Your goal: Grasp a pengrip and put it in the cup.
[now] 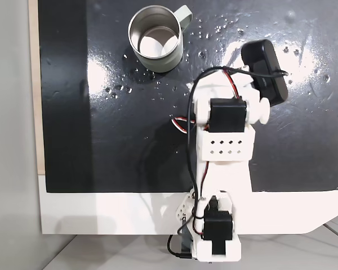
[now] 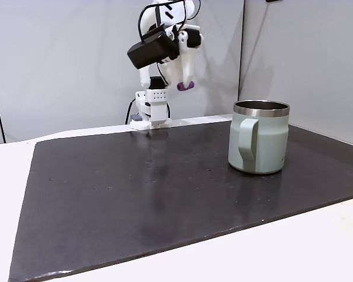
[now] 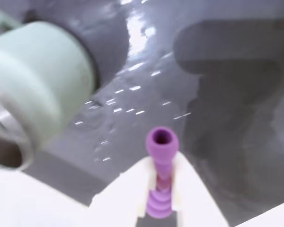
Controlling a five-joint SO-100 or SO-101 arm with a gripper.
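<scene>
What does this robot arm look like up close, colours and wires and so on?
The arm is white plastic with boxy black motors, one bracket dotted with small holes. Black and red cables loop along it. A black camera sits by the gripper, whose two white fingers taper to points.

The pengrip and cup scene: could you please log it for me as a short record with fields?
gripper: raised above the mat, shut on the pengrip
pengrip: purple ribbed tube clamped between the white fingers, open end sticking out
cup: pale green steel-lined mug, upright on the black mat, nothing visible inside
pengrip versus cup: not over the cup yet
</scene>
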